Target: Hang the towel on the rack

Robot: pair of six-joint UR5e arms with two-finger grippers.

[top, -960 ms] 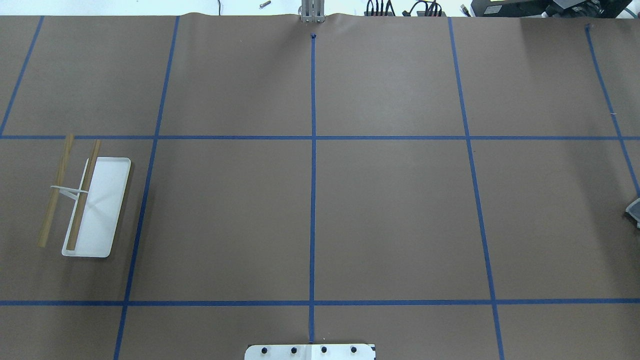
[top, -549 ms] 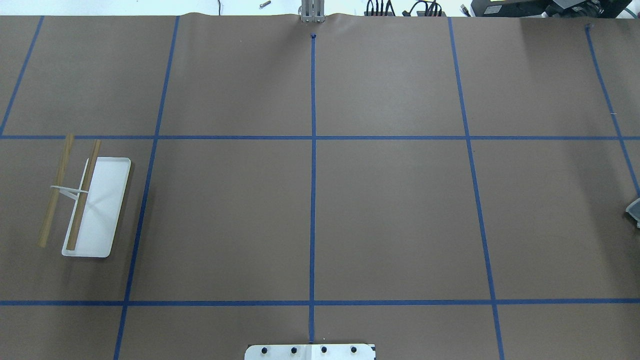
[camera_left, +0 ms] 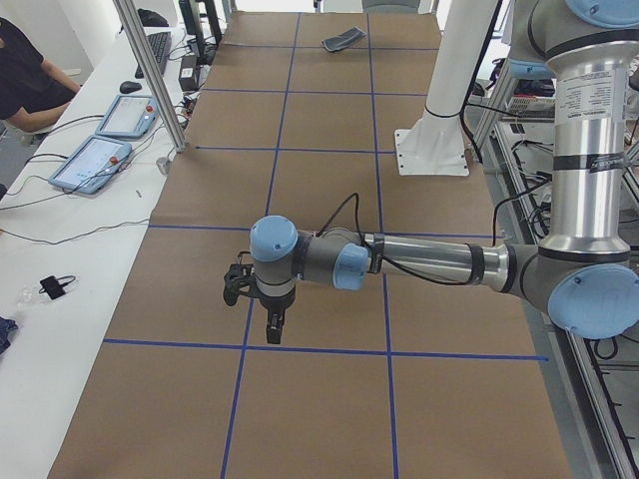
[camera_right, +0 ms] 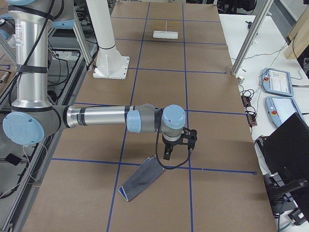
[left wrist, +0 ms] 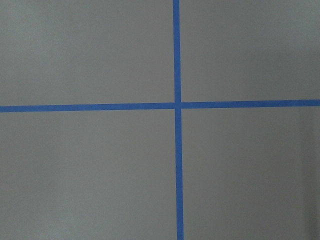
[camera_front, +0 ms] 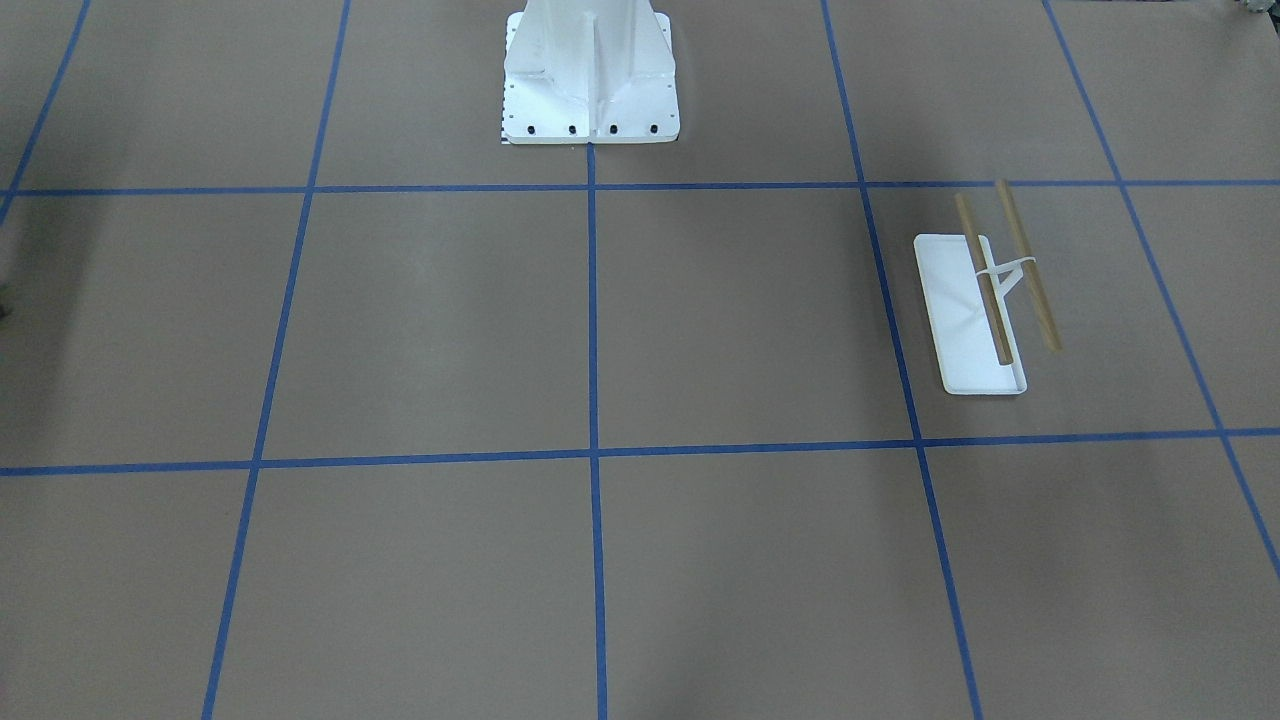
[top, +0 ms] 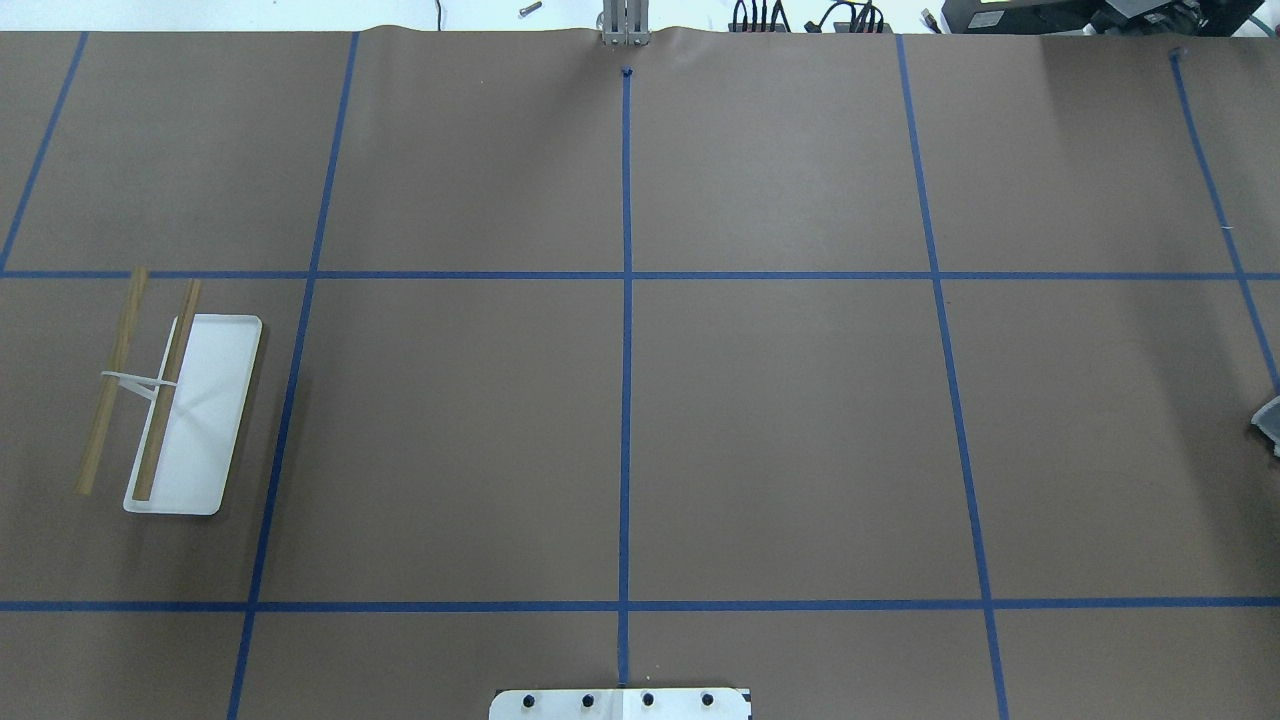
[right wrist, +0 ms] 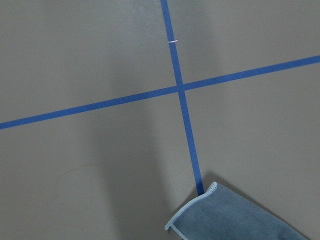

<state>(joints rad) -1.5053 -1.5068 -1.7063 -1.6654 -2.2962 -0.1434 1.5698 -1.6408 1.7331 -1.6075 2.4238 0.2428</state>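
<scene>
The right gripper (camera_right: 166, 155) shows only in the side view from the robot's right. Its dark fingers point down over the table, and I cannot tell whether they are spread or closed. They hang just beside the far corner of the small dark grey rectangular towel (camera_right: 141, 179); they do not touch the cloth. The towel lies flat on the brown paper-covered table (top: 780, 430), across one of the blue tape lines (top: 626, 400), at the end of the table on the robot's right. Its light edge trim shows at the corner in the right wrist view.

The left gripper (camera_left: 274, 332) appears only in the side view from the robot's left. It points down near a crossing of tape lines, and the width of its fingers cannot be told either.

The small rack (top: 205, 400), with its flat white rectangular tray base, stands at the table's opposite end, on the robot's left, well apart from the towel. Its two parallel tan wooden rods (camera_front: 1040, 305) sit on a white upright and are bare. The large white robot pedestal (camera_front: 590, 70) stands at the table's middle edge.
</scene>
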